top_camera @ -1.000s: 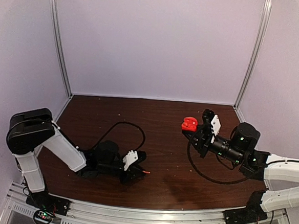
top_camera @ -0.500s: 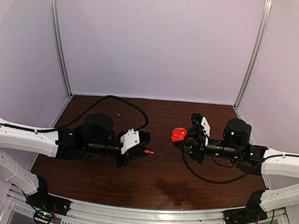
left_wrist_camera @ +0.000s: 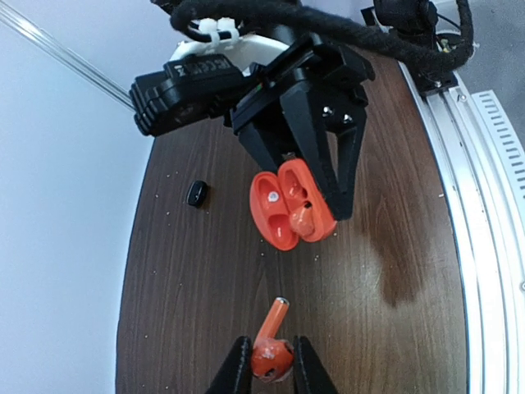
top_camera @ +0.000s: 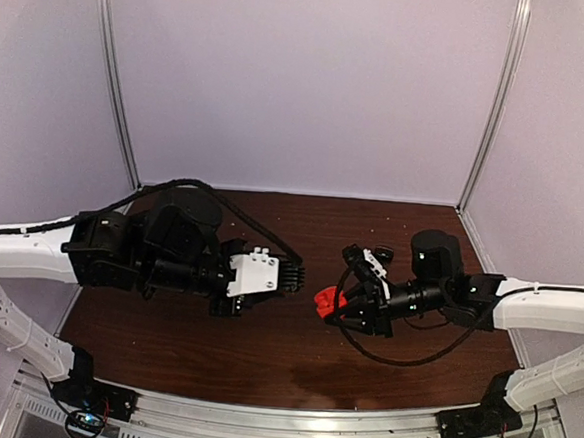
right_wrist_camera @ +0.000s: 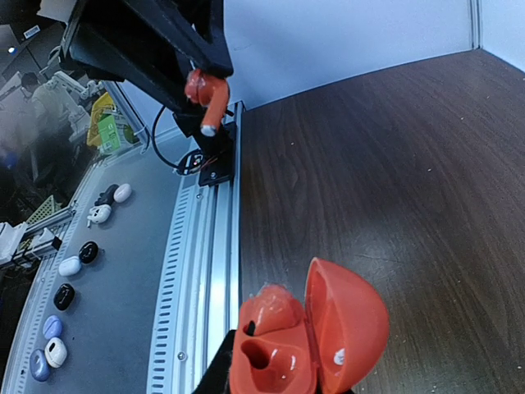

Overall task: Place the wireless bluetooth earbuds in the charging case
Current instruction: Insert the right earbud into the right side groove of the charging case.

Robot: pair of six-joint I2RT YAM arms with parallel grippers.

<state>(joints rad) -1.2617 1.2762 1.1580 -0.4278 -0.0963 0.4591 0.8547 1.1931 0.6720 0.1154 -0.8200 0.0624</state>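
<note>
The charging case (right_wrist_camera: 328, 336) is a bright red round shell, hinged open, and my right gripper (right_wrist_camera: 283, 382) is shut on its base. One red earbud (right_wrist_camera: 271, 308) sits in one socket; the socket beside it is bare. In the left wrist view the open case (left_wrist_camera: 283, 205) faces me, above the table. My left gripper (left_wrist_camera: 271, 349) is shut on a second red earbud (left_wrist_camera: 271, 359), stem pointing at the case a short gap away. From the top, the left gripper (top_camera: 296, 276) and the case (top_camera: 326, 302) nearly meet at mid-table.
A small black earbud case (left_wrist_camera: 196, 193) lies on the brown table (top_camera: 263, 347) behind the case. The aluminium rail (right_wrist_camera: 205, 271) runs along the near edge. Cables loop beside both arms. Several other earbud cases lie on the grey floor (right_wrist_camera: 74, 271) beyond the rail.
My left arm has lifted off the table with the red earbud. My right arm has swung left and lower with the case. The two grippers now face each other closely.
</note>
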